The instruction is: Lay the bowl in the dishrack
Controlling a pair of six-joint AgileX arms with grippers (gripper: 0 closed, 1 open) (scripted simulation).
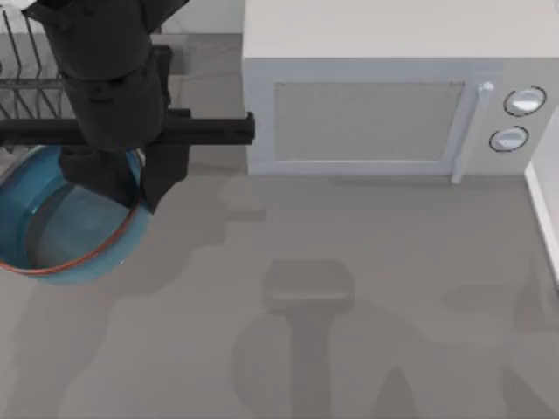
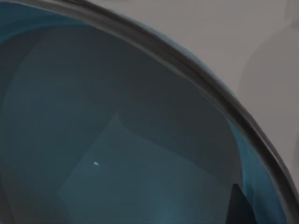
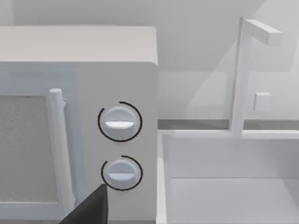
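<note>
The blue bowl with its reddish-orange rim sits at the table's left edge, partly cut off by the picture's border. My left gripper reaches down over its right side, one finger inside and one outside the rim, shut on it. The left wrist view looks closely into the bowl's greyish-blue inside, with a dark fingertip at the rim. The black wire dishrack stands just behind the bowl at the far left, partly hidden by the arm. A dark part of my right gripper points at the microwave's knob side.
A light grey microwave stands at the back centre and right, its two knobs facing the front. A white sink with a faucet lies right of it. The arms' shadows fall on the grey tabletop in front.
</note>
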